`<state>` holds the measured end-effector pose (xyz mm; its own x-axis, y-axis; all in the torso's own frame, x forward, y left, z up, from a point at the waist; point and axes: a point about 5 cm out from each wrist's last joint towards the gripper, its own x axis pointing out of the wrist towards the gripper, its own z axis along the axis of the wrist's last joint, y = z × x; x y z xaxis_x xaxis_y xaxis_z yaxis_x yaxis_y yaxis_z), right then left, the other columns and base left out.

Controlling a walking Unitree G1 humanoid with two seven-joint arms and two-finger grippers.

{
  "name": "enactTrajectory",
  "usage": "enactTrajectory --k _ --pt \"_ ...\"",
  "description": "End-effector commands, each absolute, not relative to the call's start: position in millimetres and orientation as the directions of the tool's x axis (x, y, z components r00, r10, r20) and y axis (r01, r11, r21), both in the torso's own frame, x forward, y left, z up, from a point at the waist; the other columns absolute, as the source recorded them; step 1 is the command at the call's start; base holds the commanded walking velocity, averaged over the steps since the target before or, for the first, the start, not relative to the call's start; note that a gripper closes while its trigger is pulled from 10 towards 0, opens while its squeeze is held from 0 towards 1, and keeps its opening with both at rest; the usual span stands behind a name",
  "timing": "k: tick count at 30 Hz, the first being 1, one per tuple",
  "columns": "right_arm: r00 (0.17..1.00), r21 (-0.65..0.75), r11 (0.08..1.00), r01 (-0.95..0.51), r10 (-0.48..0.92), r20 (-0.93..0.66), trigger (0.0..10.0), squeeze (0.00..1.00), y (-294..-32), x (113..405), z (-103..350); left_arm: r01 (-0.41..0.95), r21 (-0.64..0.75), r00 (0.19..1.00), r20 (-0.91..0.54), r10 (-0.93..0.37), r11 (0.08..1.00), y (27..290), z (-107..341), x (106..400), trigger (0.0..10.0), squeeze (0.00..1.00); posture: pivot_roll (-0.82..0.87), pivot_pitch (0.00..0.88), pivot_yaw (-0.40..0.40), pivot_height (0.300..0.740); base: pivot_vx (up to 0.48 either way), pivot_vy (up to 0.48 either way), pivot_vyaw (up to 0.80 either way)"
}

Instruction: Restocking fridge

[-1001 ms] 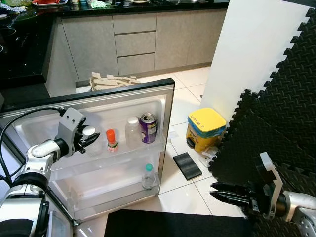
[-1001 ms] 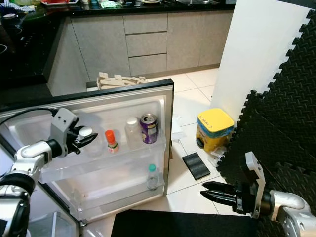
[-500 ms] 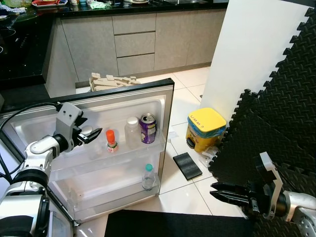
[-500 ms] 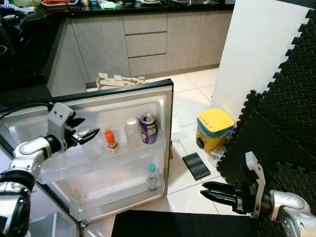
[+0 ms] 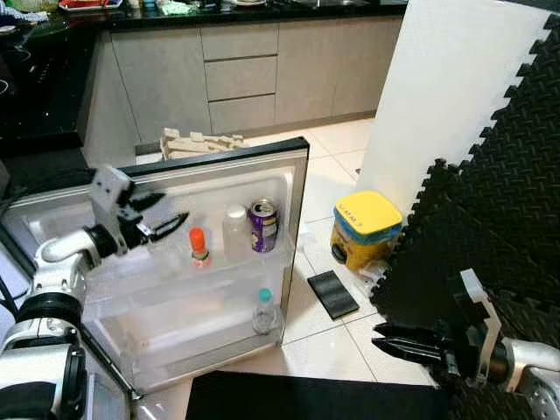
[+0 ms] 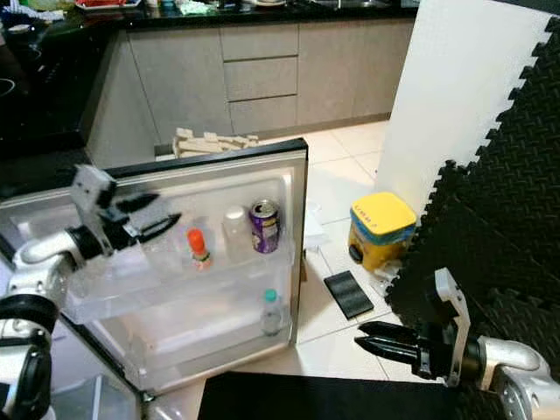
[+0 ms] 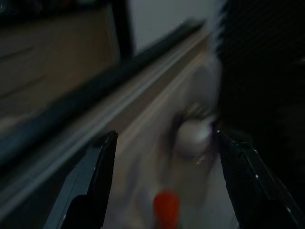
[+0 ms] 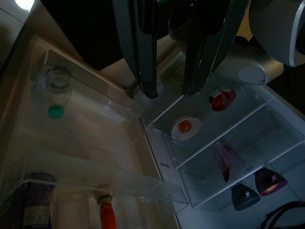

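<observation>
The fridge door (image 5: 175, 188) stands open before me. Its upper shelf holds an orange-capped bottle (image 5: 199, 247), a clear white-capped bottle (image 5: 234, 229) and a purple can (image 5: 262, 226). A teal-capped bottle (image 5: 263, 311) stands on the lower shelf. My left gripper (image 5: 171, 207) hovers open and empty just above the upper shelf, left of the orange-capped bottle (image 7: 167, 206). My right gripper (image 5: 378, 336) hangs low at the right over the floor, open with nothing in it. The right wrist view looks into the fridge shelves (image 8: 214, 138).
A yellow-lidded tub (image 5: 366, 227) and a black pad (image 5: 332, 293) sit on the tiled floor right of the door. Black foam mats (image 5: 490, 201) and a white panel (image 5: 446, 87) stand at the right. Grey cabinets (image 5: 236, 74) line the back.
My left gripper has lifted and spread its fingers; the white-capped thing it held is gone from between them. The right arm has not moved.
</observation>
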<state>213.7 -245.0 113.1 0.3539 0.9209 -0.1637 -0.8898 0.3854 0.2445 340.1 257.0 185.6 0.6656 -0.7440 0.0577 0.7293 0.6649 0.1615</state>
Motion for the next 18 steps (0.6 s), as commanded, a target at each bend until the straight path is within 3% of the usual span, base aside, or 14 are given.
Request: enactTrajectory --k 1,2,4,8,10,12,14,17,18 --pt "0.355 0.237 0.383 -0.893 0.922 -0.155 10.0 0.0 -246.1 213.6 115.5 0.788 0.144 0.598 0.053 -0.8 0.599 261.9 188.7 330.2 10.0 0.0 0.0 0.0 0.02 0.74 0.0 0.0 0.0" --pt "0.354 0.24 0.383 -0.892 0.922 -0.155 10.0 0.0 -245.8 213.5 114.8 0.832 0.129 0.538 0.048 -0.841 0.54 258.2 187.4 323.9 10.0 0.0 0.0 0.0 0.02 0.74 0.0 0.0 0.0" --pt "0.354 0.242 0.383 -0.892 0.922 -0.155 10.0 0.0 -245.5 213.4 114.4 0.862 0.118 0.492 0.042 -0.869 0.494 255.1 185.3 318.6 10.0 0.0 0.0 0.0 0.02 0.74 0.0 0.0 0.0" --pt "0.354 0.245 0.383 -0.891 0.922 -0.154 10.0 0.0 -245.3 213.5 114.1 0.904 0.086 0.417 0.028 -0.908 0.418 247.7 177.7 309.1 10.0 0.0 0.01 0.0 0.018 0.74 0.0 0.0 0.0" --pt "0.354 0.245 0.383 -0.891 0.922 -0.154 10.0 0.0 -245.3 213.5 114.1 0.904 0.086 0.417 0.028 -0.908 0.418 247.7 177.7 309.1 10.0 0.0 0.01 0.0 0.018 0.74 0.0 0.0 0.0" --pt "0.356 0.251 0.387 -0.887 0.921 -0.159 10.0 0.0 -246.2 213.5 112.8 0.939 0.032 0.342 -0.002 -0.94 0.342 238.0 162.6 297.2 10.0 0.0 0.01 0.0 0.015 0.74 0.0 0.0 0.0" --pt "0.356 0.251 0.387 -0.887 0.921 -0.159 10.0 0.0 -246.2 213.5 112.8 0.939 0.032 0.342 -0.002 -0.94 0.342 238.0 162.6 297.2 10.0 0.0 0.01 0.0 0.015 0.74 0.0 0.0 0.0" --pt "0.356 0.271 0.393 -0.878 0.917 -0.179 10.0 0.0 -248.0 212.3 106.9 0.967 -0.083 0.235 -0.065 -0.97 0.24 218.3 127.8 274.2 10.0 0.0 0.01 0.0 0.011 0.74 0.0 0.0 0.0" --pt "0.356 0.271 0.393 -0.878 0.917 -0.179 10.0 0.0 -248.0 212.3 106.9 0.967 -0.083 0.235 -0.065 -0.97 0.24 218.3 127.8 274.2 10.0 0.0 0.01 0.0 0.011 0.74 0.0 0.0 0.0"
